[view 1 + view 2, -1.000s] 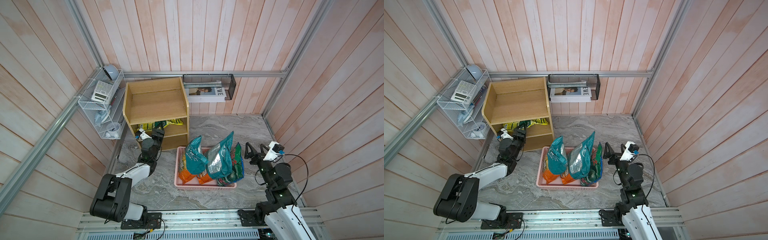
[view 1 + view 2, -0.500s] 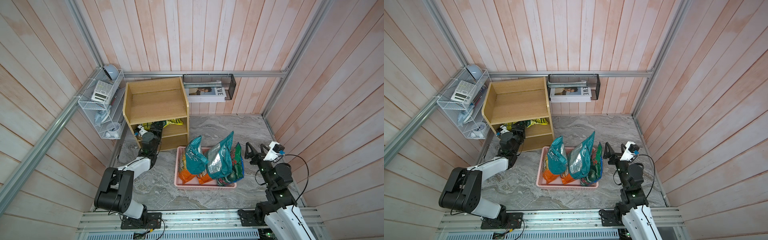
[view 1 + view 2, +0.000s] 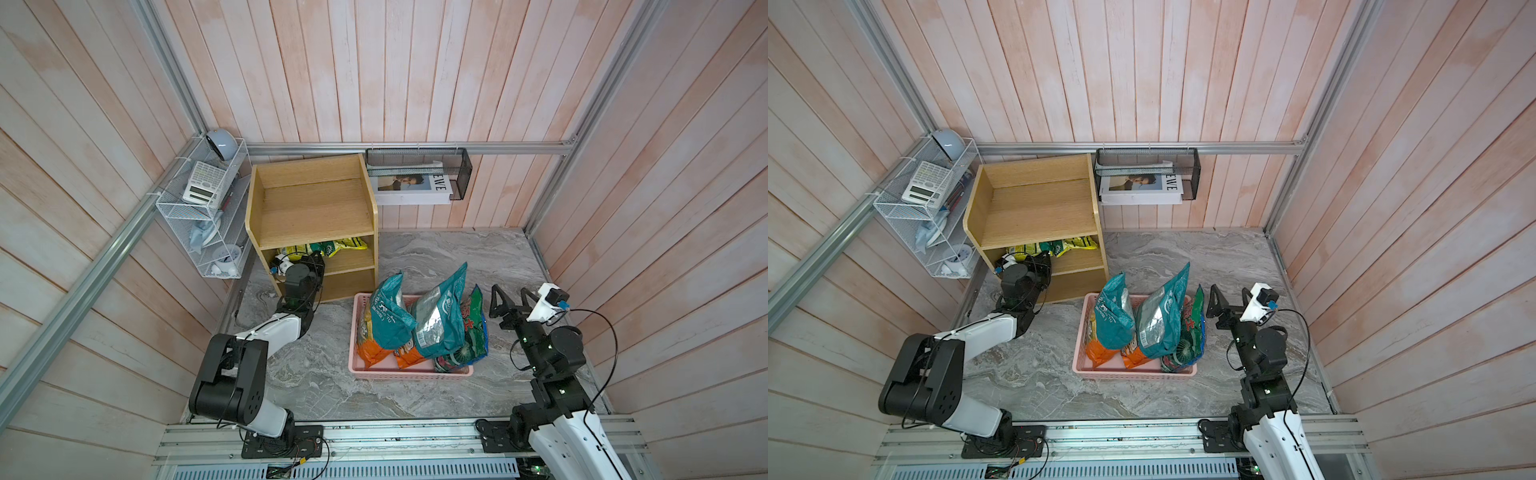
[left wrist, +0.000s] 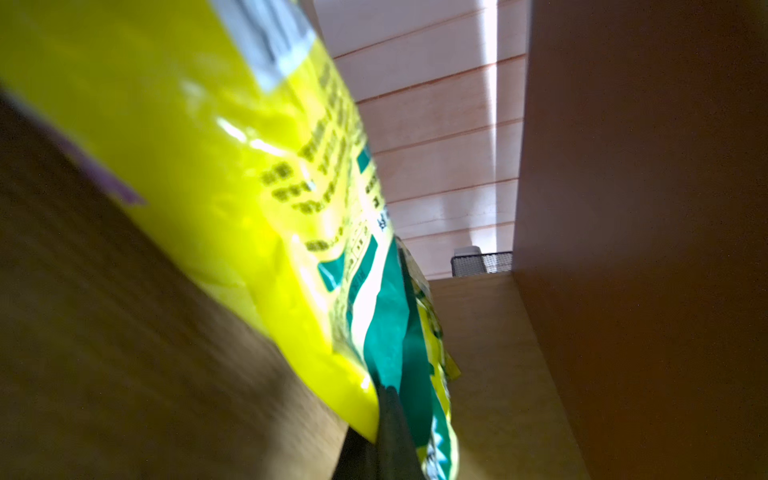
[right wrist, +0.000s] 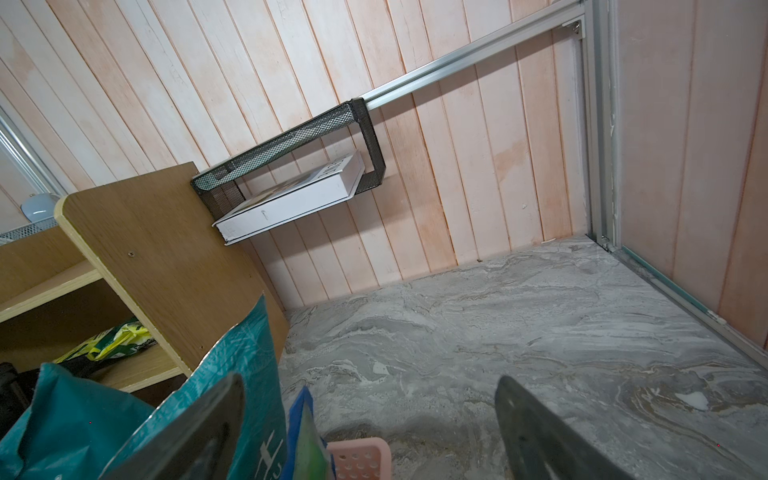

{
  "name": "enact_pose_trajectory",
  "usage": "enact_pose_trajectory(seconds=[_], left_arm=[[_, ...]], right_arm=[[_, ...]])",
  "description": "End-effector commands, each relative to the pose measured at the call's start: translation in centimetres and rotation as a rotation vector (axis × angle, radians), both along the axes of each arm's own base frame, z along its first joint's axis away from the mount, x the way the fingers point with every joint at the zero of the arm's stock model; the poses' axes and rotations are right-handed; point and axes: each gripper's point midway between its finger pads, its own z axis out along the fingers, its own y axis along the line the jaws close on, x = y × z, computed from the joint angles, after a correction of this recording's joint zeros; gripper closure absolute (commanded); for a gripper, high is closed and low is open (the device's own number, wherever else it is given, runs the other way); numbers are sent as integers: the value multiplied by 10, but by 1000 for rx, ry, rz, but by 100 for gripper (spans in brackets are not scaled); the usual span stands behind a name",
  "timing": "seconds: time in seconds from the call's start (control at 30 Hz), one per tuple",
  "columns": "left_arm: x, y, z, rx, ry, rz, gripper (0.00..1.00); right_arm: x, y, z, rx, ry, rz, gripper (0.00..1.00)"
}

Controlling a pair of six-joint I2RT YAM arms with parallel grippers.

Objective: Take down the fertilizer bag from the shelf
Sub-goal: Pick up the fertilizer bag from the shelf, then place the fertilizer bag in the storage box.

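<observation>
Right gripper (image 3: 510, 300) hovers over the marble tabletop (image 3: 436, 257), just beside the pink basket (image 3: 411, 369). Its fingers are spread wide and hold nothing; the right wrist view shows bare gap between them. The basket sits on the tabletop, mid-scene. It holds two tall teal bags (image 3: 390, 320) standing upright, plus a green bag (image 3: 473, 328) leaning at the end toward the right gripper. Orange packs lie low in the basket under the teal bags.

Left arm stretches forward from its base, left gripper (image 3: 316, 259) inside the middle tier of the shelf (image 3: 311, 208). Jaws are clamped on the front edge of the fertilizer bag (image 3: 340, 246). In the left wrist view a dark finger (image 4: 392, 428) pinches the yellow-green film of the bag (image 4: 232, 166). The bag lies flat on the middle tier board, not lifted clear. Top tier is bare wood. The shelf stands at the back left of the tabletop, well apart from the right gripper.

Behind, on the back wall, hangs a black mesh wall basket (image 3: 461, 170) with a white book (image 3: 415, 189) in it. On the left wall there is a white wire rack (image 3: 195, 208) with a calculator (image 3: 201, 187) on its top level.
</observation>
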Motion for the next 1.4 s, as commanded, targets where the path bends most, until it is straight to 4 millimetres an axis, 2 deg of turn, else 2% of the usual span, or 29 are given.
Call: enact_pose_trajectory(seconds=[0.0, 0.2, 0.5, 0.63, 0.77, 0.9, 1.07, 1.2, 1.37], left_arm=[[-22, 26, 31, 75, -29, 93, 100], [-71, 41, 67, 191, -6, 135, 100], [-135, 17, 104, 288, -35, 23, 100], [-150, 1, 104, 281, -35, -57, 100], [-160, -21, 92, 272, 1, -162, 100], [-181, -40, 93, 305, -19, -239, 100], [-203, -81, 91, 344, -27, -413, 100], [-212, -115, 86, 344, -26, -554, 100], [-221, -133, 89, 302, -55, -609, 100]], right_arm=[[-2, 3, 6, -13, -21, 14, 2], [-1, 3, 6, -11, -21, 15, 2], [0, 4, 6, -10, -20, 21, 2], [0, 4, 6, -9, -17, 21, 2], [2, 5, 5, -10, -14, 25, 2], [2, 5, 4, -12, -14, 23, 2], [2, 5, 4, -11, -12, 23, 2], [2, 5, 4, -12, -10, 22, 2], [2, 4, 4, -12, -10, 20, 2]])
